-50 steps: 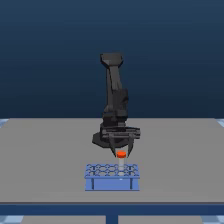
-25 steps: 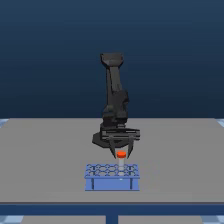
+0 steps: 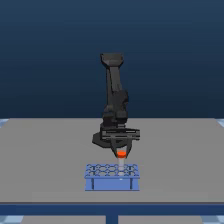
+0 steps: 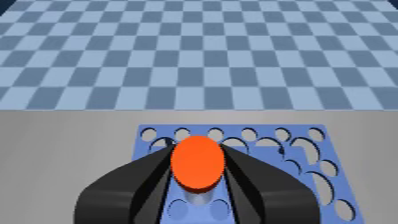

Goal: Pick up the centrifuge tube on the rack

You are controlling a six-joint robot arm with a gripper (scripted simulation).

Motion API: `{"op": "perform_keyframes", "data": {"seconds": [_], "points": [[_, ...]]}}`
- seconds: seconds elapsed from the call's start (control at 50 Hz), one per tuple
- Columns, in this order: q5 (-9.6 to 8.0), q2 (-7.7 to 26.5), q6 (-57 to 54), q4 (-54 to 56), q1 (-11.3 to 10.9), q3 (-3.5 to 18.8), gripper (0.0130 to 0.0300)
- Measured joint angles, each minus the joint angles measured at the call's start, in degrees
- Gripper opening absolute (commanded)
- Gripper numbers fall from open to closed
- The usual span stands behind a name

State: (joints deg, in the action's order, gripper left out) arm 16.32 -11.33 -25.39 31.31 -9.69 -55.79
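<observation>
- One tube [image 4: 197, 162] in play: orange cap sits squarely between the two black fingers [image 4: 124, 187] in the wrist view, and the pincer [image 3: 120, 151] looks clamped on it just under the cap.
- From the exterior view, cap is above the rack [image 3: 111, 177] top, near its back row; the whitish body below is too small to make out, so can't tell if the tip is out of its hole.
- Rack sits at the near edge of the grey table [image 3: 45, 160], blue, grid of round holes, open sides on thin legs.
- Step in hand, my read: the lift. Grasp looks centred, so no need to regrip.
- To do it well: pull straight up along the tube's axis, no sideways drift until the tip is clearly above the grid, else it levers on the hole rim and drags or tips the rack.
- Go slow at first; watch that the rack stays flat on the table.
- Keep grip force steady; the cap is round and could slip or twist.
- Behind it the arm [image 3: 115, 95] stands upright; nothing else near.
</observation>
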Motion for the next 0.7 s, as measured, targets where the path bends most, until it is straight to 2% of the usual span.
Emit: {"op": "perform_keyframes", "data": {"seconds": [0.32, 0.7], "points": [[-0.69, -0.7, -1.8, 1.9, 0.0, 0.3, 0.0130], [-3.00, -2.9, -9.5, 9.8, 0.0, 1.4, 0.0130]]}}
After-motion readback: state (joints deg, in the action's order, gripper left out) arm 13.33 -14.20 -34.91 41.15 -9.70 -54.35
